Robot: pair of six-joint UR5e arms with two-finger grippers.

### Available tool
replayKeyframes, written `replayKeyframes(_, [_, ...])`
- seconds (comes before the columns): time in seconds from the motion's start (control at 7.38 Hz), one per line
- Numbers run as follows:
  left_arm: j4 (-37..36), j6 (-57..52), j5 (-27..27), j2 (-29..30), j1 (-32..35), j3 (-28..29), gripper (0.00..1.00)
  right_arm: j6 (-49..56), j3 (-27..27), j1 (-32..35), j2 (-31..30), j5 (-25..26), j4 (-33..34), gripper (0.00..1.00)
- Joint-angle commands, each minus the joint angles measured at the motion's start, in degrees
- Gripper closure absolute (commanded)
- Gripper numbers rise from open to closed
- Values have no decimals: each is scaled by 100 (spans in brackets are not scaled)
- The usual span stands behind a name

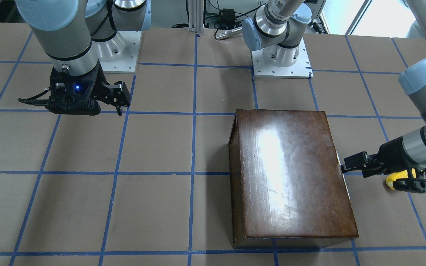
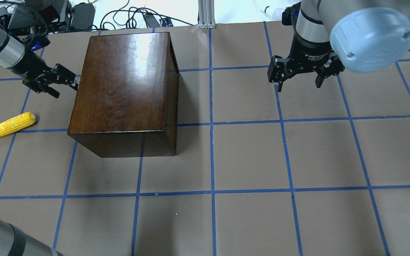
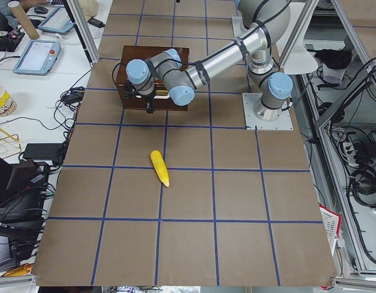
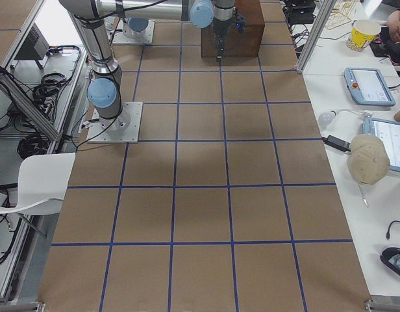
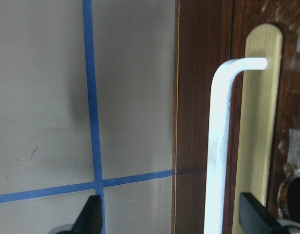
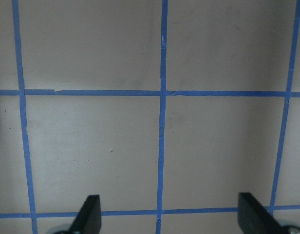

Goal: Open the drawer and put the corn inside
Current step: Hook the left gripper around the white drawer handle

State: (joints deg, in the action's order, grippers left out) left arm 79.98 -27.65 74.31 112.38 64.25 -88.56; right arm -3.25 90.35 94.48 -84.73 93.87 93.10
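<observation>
The dark-brown box (image 2: 119,85) stands on the table's left half, its drawer shut. In the left wrist view the drawer's brown front (image 5: 201,97) carries a pale bar handle (image 5: 220,146) on a brass plate. My left gripper (image 2: 62,82) is open and level with that front, the handle between its fingers (image 5: 89,217) without touching either. It also shows in the front view (image 1: 346,168). The yellow corn (image 2: 10,125) lies on the table left of the box, apart from it, and shows in the left view (image 3: 160,168). My right gripper (image 2: 299,80) is open and empty above bare table.
The table is brown paper with a blue tape grid (image 2: 212,124). The arm bases (image 1: 281,59) stand at the robot's edge. Cables and gear (image 2: 84,14) lie beyond the far edge. In the front view the left wrist hides part of the corn (image 1: 392,180).
</observation>
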Motion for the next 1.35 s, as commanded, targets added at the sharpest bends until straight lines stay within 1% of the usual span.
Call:
replayKeyframes(0.0, [0, -29, -22, 39, 9, -4, 0, 0, 0, 0, 0, 0, -2, 0])
replayKeyframes(0.54, [-9, -283, -4, 118, 0, 5, 0, 0, 0, 0, 0, 0, -2, 0])
replayKeyframes(1.22, [-9, -285, -13, 197, 0, -4, 0, 0, 0, 0, 0, 0, -2, 0])
